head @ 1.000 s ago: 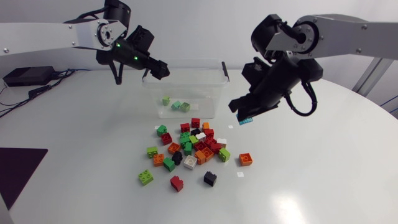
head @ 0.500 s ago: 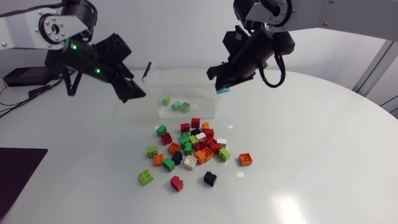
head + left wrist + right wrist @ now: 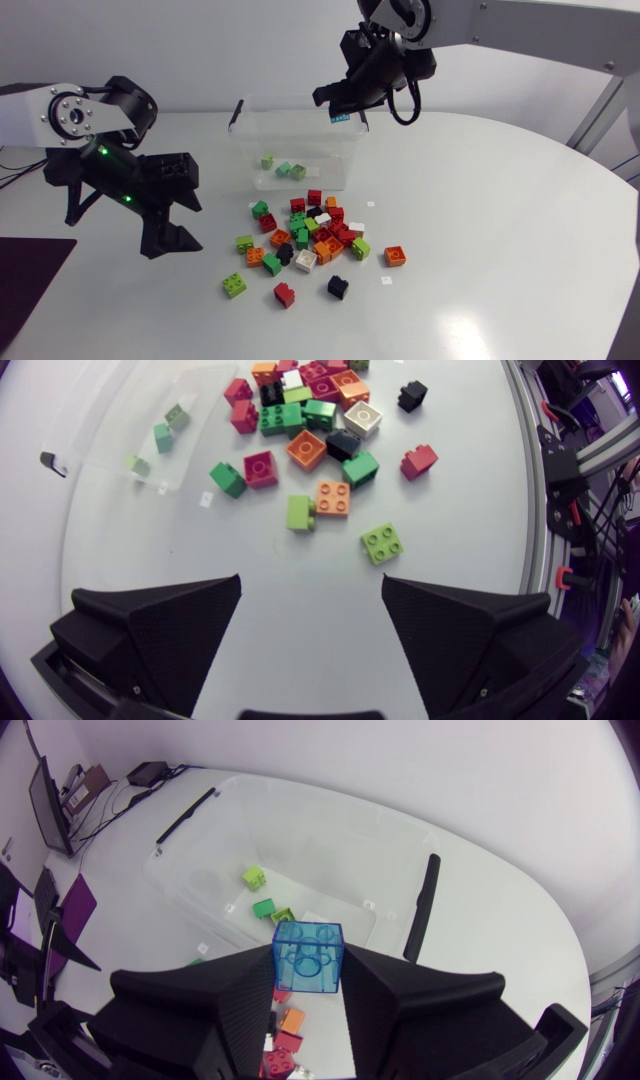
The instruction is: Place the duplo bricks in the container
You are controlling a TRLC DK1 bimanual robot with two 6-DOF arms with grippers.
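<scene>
We hold the blue brick clamped in our right gripper over the near rim of the container, with its floor just ahead (left gripper gapes empty).

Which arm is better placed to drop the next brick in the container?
Right: the right gripper holds a blue brick at the container's rim; the left gripper is open and empty.

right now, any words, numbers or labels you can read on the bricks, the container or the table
No text can be read in any view.
Bricks: plain, no print shows.
Blue brick: no print shows.
Container: small white stickers, too small to read.
Table: two small white tags, too small to read.
</scene>
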